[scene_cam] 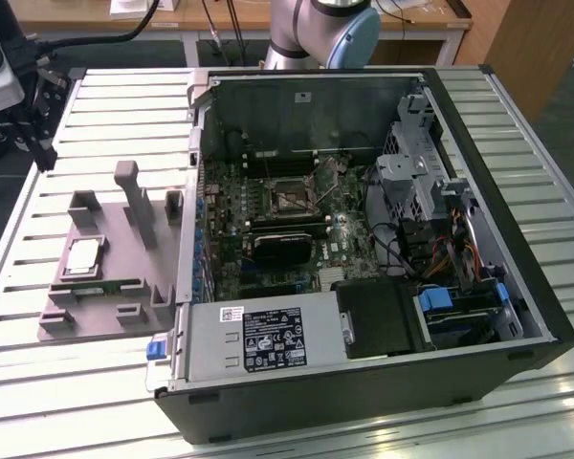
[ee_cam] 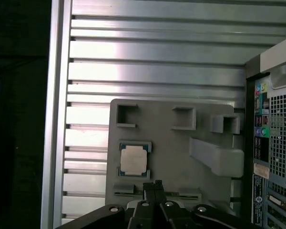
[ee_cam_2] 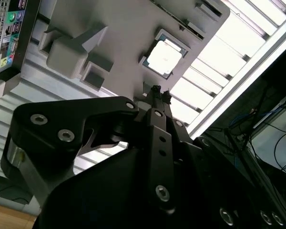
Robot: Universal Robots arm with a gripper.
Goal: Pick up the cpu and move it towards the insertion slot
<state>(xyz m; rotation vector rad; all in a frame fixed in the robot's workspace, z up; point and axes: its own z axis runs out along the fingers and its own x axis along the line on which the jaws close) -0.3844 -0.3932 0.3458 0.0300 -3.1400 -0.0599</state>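
Observation:
The cpu lies flat in its recess on the grey tray, at the exterior view's left, beside the open computer case. Both wrist views show its silvery top, the cpu resting in the tray and the cpu a short way beyond my fingertips. My gripper hovers above the tray's edge, apart from the chip, its two black fingers pressed together with nothing between them; the second wrist view shows the gripper the same way. The insertion slot sits on the motherboard inside the case.
The open case holds a black cooler block, a power supply and drive cages. A green memory stick lies on the tray, where grey posts also stand. The slatted metal table spreads around.

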